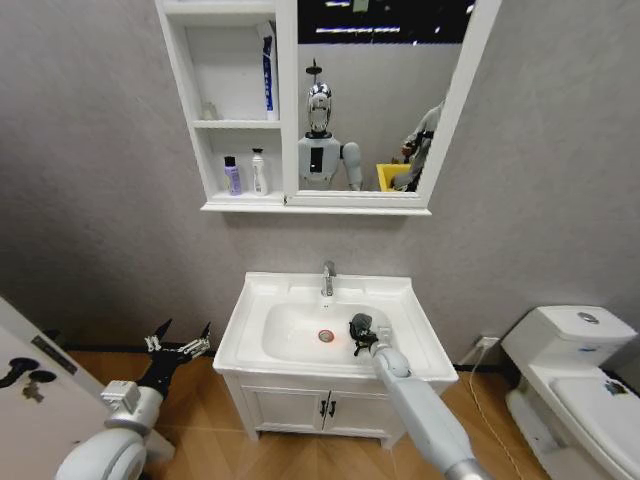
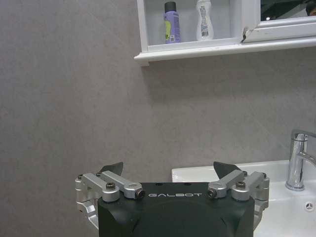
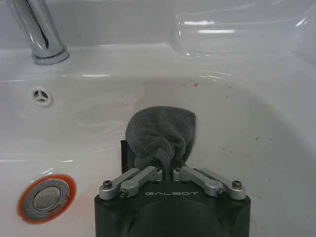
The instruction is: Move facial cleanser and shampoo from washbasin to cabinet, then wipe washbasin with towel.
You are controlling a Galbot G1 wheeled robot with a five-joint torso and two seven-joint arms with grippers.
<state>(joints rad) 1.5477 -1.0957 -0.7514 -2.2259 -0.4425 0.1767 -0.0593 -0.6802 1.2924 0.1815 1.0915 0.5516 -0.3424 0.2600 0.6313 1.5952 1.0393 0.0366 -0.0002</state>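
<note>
My right gripper (image 1: 358, 330) is down inside the bowl of the white washbasin (image 1: 280, 300), shut on the dark grey towel (image 3: 160, 131), which presses against the bowl's wall to the right of the round drain (image 1: 326, 336). Two bottles stand on the lowest shelf of the white cabinet (image 1: 232, 204): a purple one with a black cap (image 1: 232, 176) and a white one (image 1: 258, 172); I cannot tell which is the facial cleanser and which the shampoo. Left of the basin my left gripper (image 1: 178, 339) hangs open and empty, fingers (image 2: 113, 167) spread.
A chrome tap (image 1: 327, 278) rises at the basin's back edge. A blue and white tube (image 1: 268, 75) stands on the cabinet's middle shelf. A white toilet (image 1: 575, 375) sits to the right. Below the basin is a two-door vanity cupboard (image 1: 320, 405).
</note>
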